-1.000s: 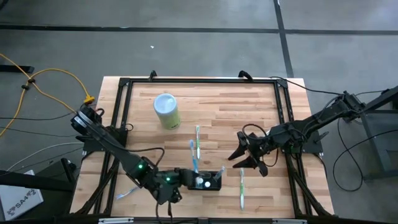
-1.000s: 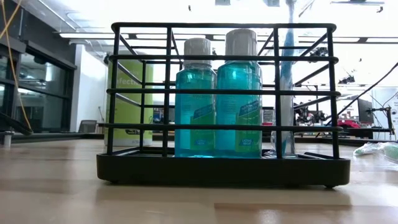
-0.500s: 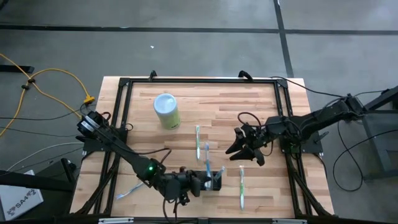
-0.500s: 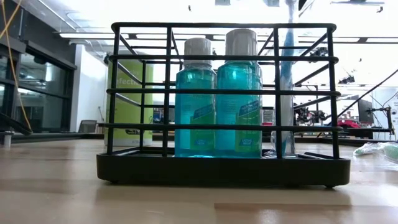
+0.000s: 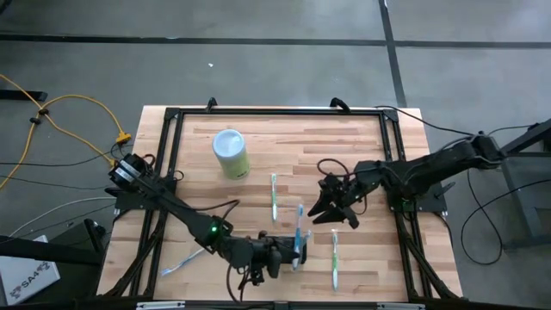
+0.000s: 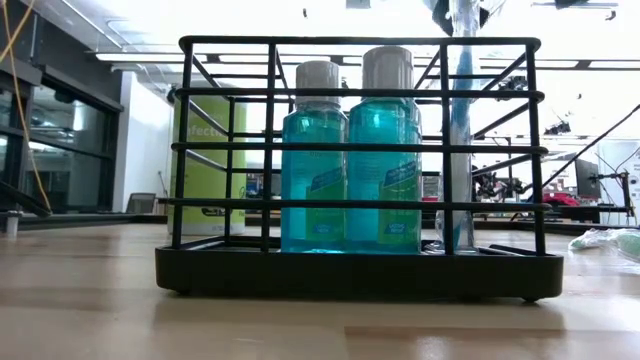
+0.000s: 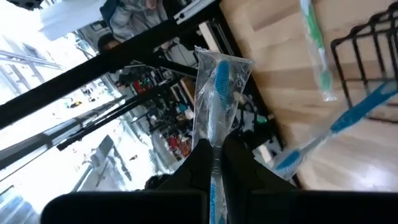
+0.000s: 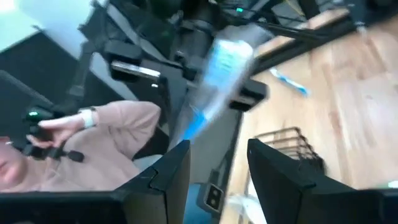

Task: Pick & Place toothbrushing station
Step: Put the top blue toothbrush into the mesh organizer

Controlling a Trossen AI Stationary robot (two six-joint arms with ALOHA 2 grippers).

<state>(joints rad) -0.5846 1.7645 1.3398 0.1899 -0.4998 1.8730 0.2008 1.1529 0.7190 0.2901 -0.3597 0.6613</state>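
The left gripper's [image 7: 214, 163] fingers [image 7: 196, 163] are closed on a blue toothbrush in a clear wrapper [image 7: 214, 99], pinching its handle so the wrapped head stands out past the tips. From above, that gripper [image 5: 288, 252] sits low at the near edge of the counter [image 5: 344, 146], and the wrapped toothbrush [image 5: 299, 226] rises from it. The dark holder lies under and beside the fingers there, mostly hidden by the arm. In the low view a black wire-frame rack, the toothbrushing station [image 6: 358, 268], stands on the wood with two blue mouthwash bottles [image 6: 348, 150] upright inside it.

The right gripper [image 5: 331, 209] hovers over the right half of the counter with its fingers [image 8: 168, 168] spread apart, holding nothing. A green toothbrush [image 5: 335, 258] lies flat just near of it, and another toothbrush [image 5: 275, 195] lies toward the middle. A pale green canister [image 5: 231, 153] stands well apart, toward the far left. A person's sleeve [image 8: 118, 140] shows beyond the right fingers.
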